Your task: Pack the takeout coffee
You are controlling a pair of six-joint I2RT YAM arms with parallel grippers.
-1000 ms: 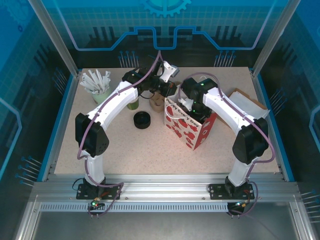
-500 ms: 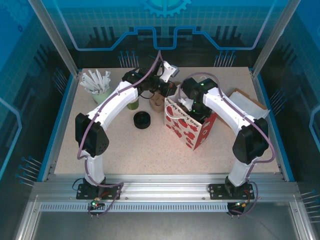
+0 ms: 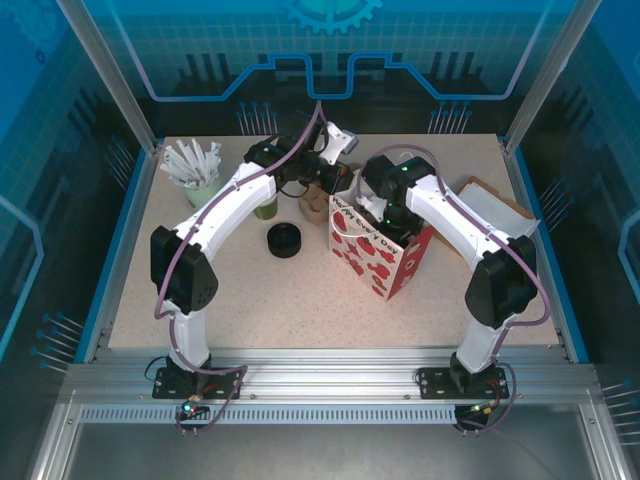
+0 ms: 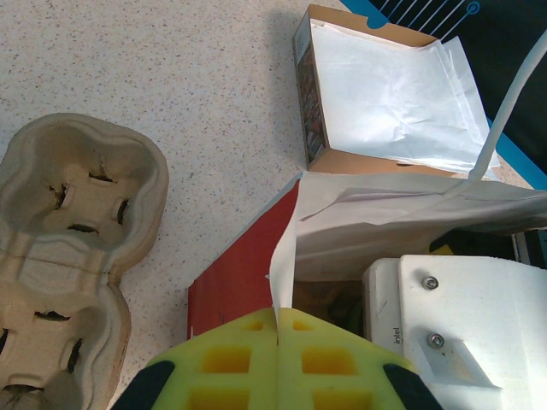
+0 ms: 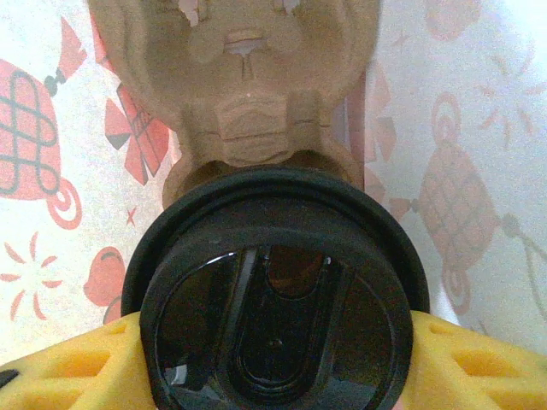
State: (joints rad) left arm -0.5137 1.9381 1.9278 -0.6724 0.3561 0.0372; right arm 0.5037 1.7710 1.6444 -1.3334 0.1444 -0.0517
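Note:
In the right wrist view the takeout coffee point(image 5: 278, 316) shows its round black lid from above; the cup body is hidden under it. My right gripper point(image 5: 278, 346) is shut on it, a yellow finger point(image 5: 64, 371) on each side, down inside the red-and-white paper bag point(image 3: 385, 255). A pulp cup carrier point(image 5: 248, 94) lies on the bag's floor just beyond the lid. My left gripper point(image 4: 279, 323) is shut on the bag's white top edge point(image 4: 285, 256) and holds the mouth apart.
A second pulp carrier point(image 4: 68, 248) lies left of the bag. A cardboard box with white paper point(image 4: 385, 94) sits to the right of it. A stack of black lids point(image 3: 284, 240), green cups point(image 3: 265, 207) and a cup of white sticks point(image 3: 195, 172) stand at the back left.

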